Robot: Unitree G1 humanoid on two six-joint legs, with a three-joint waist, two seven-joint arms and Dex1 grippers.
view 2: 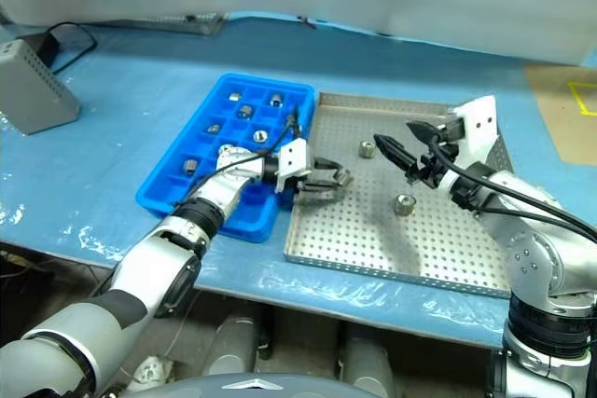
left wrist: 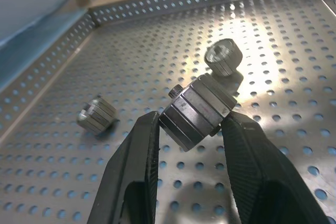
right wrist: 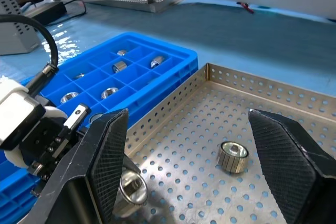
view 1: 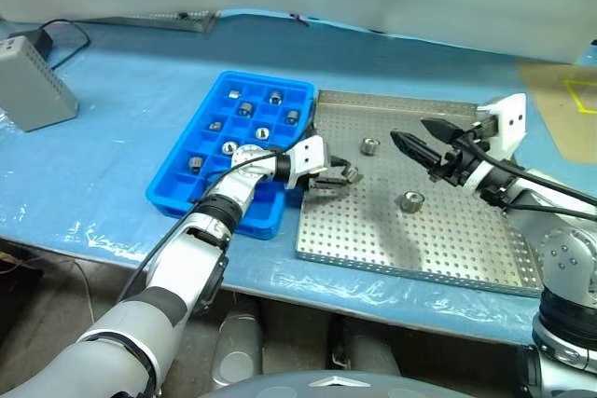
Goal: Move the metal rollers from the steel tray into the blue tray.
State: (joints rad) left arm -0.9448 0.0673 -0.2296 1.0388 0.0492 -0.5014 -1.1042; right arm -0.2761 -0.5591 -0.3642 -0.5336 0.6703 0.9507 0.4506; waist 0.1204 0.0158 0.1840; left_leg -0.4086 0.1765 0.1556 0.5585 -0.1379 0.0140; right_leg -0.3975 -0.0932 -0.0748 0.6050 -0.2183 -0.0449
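We see the left gripper (left wrist: 189,129) with its two black fingers clamped on one small ribbed silver metal roller (left wrist: 198,111), held just above the perforated floor of the large square steel tray (view 1: 438,240), near that tray's edge beside the blue tray. Our right gripper (view 1: 422,142) hangs above the steel tray's far right part with its black fingers spread wide and nothing between them.

Two more metal rollers lie loose on the steel tray: one (view 1: 370,145) towards the far rim, the other (view 1: 410,200) nearer the middle, below the right gripper. They are well apart from each other.

Just beside the steel tray, on its left, we see the bright blue plastic tray with square compartments (view 1: 177,184). Several of its compartments each hold one roller (view 1: 245,109).

Both trays rest on a blue sheet covering the table (view 1: 112,156). A grey box (view 1: 28,90) stands at the far left, well apart from the trays.
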